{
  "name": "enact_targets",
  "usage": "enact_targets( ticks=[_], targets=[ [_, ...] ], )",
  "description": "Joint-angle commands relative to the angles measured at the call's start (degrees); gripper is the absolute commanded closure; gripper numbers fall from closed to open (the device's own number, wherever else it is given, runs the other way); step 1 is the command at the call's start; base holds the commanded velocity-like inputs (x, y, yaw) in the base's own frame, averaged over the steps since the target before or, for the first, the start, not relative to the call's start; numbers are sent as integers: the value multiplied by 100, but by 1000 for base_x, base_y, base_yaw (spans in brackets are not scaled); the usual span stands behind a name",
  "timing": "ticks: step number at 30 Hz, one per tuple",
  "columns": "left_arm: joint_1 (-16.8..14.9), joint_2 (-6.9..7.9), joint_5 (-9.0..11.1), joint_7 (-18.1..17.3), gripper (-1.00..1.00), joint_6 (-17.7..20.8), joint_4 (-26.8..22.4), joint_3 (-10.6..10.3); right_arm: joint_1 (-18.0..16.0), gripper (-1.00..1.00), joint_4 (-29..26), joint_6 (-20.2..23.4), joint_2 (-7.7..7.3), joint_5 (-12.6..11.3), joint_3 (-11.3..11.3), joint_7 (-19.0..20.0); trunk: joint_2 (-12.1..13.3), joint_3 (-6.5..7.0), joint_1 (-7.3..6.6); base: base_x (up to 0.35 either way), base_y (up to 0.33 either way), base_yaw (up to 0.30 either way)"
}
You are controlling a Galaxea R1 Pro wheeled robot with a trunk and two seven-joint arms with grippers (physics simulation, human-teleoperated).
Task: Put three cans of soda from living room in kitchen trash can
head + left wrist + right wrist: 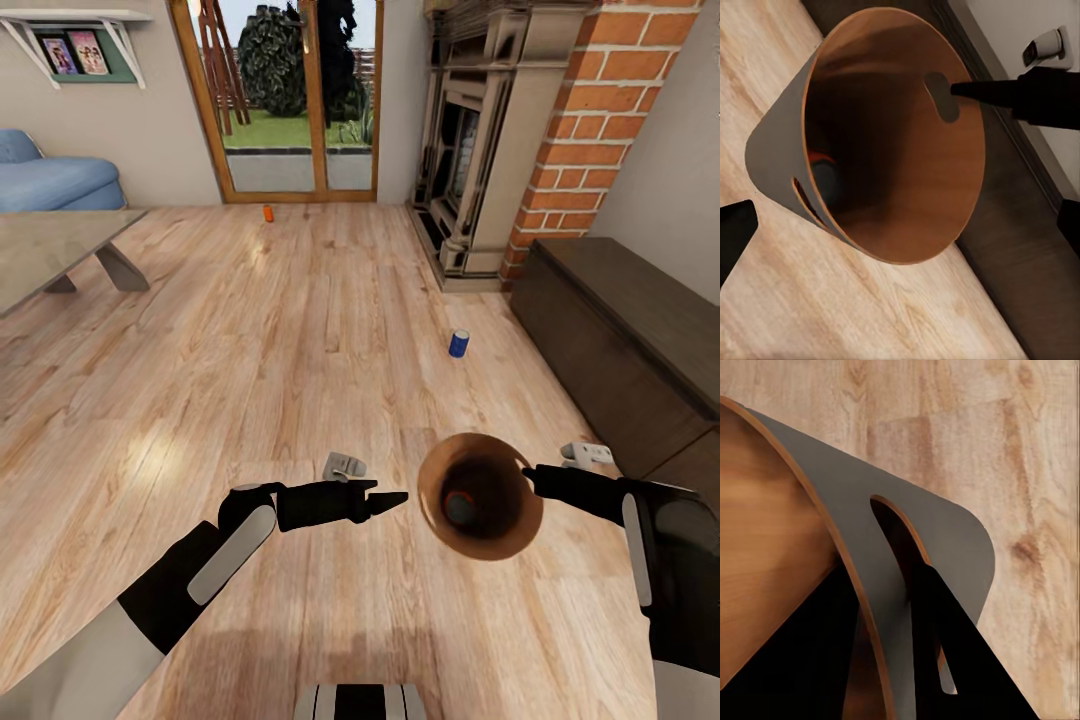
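Bin carried over wood floor, right claw pinching its rim through handle slot; thin hold, could tip and spill can inside. Left claw open and empty. Blue can at 12 o'clock, orange can at 11

A blue sofa and low table stand far left; a fireplace and dark cabinet right; perhaps framed pictures on the far-left shelf.

Soft daylight enters through the glass door, leaving a pale sheen on the plank floor. Renders are sharp, shadows faint; straight lines stay straight at the head view's edges.
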Motion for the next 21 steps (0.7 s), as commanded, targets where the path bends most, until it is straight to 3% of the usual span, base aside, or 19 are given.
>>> enact_targets(
  ticks=[1, 21],
  targets=[
    [0, 0, 0, 0, -100, 0, 1, 0, -1, 100, -3, 60, 1, -238, 3, 7, 0, 8, 0, 0, 0, 0],
    [0, 0, 0, 0, -100, 0, 1, 0, -1, 100, -2, 60, 2, -238, -15, 16, 0, 154, 0, 0, 0, 0]
  ],
)
